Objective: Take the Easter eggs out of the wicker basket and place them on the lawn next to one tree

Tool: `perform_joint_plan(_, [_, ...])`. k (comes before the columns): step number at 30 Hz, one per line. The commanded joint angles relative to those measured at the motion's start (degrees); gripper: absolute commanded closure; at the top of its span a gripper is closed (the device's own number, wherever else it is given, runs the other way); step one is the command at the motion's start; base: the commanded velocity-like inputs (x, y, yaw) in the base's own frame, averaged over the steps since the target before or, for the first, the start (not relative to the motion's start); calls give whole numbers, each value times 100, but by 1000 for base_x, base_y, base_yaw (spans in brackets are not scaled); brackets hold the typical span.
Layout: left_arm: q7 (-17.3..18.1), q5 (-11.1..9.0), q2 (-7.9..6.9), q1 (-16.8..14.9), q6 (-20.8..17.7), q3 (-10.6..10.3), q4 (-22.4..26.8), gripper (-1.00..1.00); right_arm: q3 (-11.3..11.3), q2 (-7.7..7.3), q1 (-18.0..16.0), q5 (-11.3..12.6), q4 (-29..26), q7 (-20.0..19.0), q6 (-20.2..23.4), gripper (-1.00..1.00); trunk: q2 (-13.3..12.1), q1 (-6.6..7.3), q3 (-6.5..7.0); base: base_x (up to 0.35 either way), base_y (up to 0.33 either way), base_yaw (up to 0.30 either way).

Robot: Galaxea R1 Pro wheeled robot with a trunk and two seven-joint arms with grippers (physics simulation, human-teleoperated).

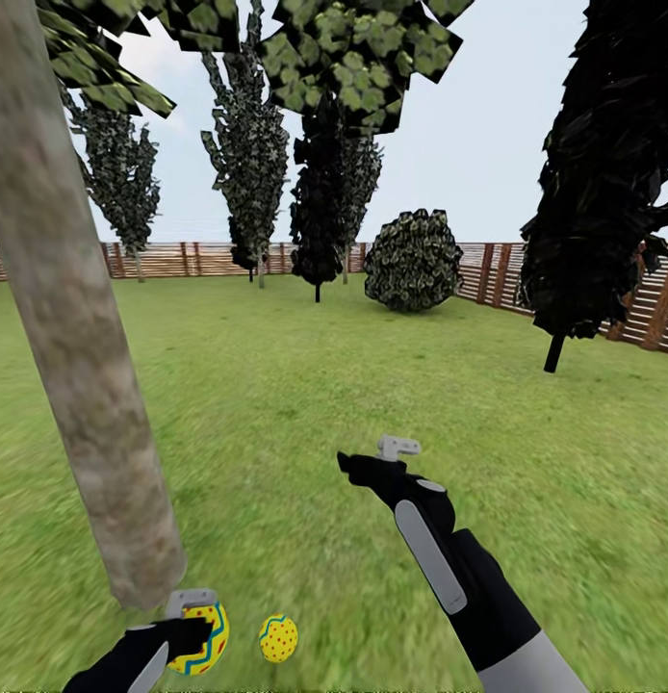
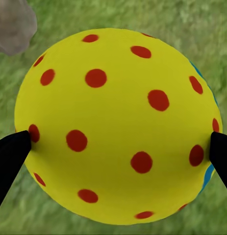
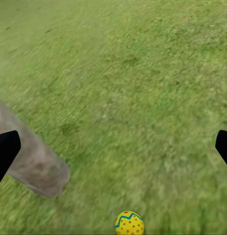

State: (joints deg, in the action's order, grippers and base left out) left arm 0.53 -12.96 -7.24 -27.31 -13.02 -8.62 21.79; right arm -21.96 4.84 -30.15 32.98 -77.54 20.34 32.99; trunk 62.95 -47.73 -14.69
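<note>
The left gripper [image 1: 194, 630] clamps one egg [image 1: 207, 637] just beside the tree [image 1: 79, 385] trunk's foot, lawn [image 1: 305, 433] directly beneath, while the right gripper [image 1: 377, 460] hangs wide open, empty.

Smooth matt egg [image 2: 118, 122], rough-barked tree [image 1: 74, 337]

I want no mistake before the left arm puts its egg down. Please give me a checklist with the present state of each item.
1. Left pincer shut on held egg: ok.
2. Held egg close to tree base: ok.
3. Another egg already lying on lawn near the trunk: ok.
4. Right pincer open, holding nothing: ok.
5. Third egg placed: cannot tell.
6. Basket emptied: cannot tell.
</note>
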Motion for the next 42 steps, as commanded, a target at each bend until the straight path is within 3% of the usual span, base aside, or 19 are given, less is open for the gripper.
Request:
perform_joint_plan(1, [45, -59, -6, -2, -26, -34, 13, 100, -8, 0, -7, 60, -7, 58, 8, -100, 47, -23, -36, 0, 0, 0])
perform_joint_plan(7, [346, -64, -5, -2, -40, -35, 25, 100, -27, 0, -7, 60, -10, 54, -40, -100, 288, -155, -187, 0, 0, 0])
perform_joint_plan(15, [368, -60, 103, -4, -44, -58, 40, 100, -324, -9, -4, 56, -11, 54, -314, -100, 609, -331, -333, 0, 0, -53])
perform_joint_plan(36, [286, -75, 100, -11, -8, -61, 18, 100, -362, -23, 0, 60, -19, 23, -327, -100, 1451, -792, -701, 0, 0, -51])
perform_joint_plan(42, [165, -77, 100, -11, 13, -51, 18, 100, -291, -73, 1, 63, -17, -1184, -307, -100, 1692, -924, -809, 0, 0, 0])
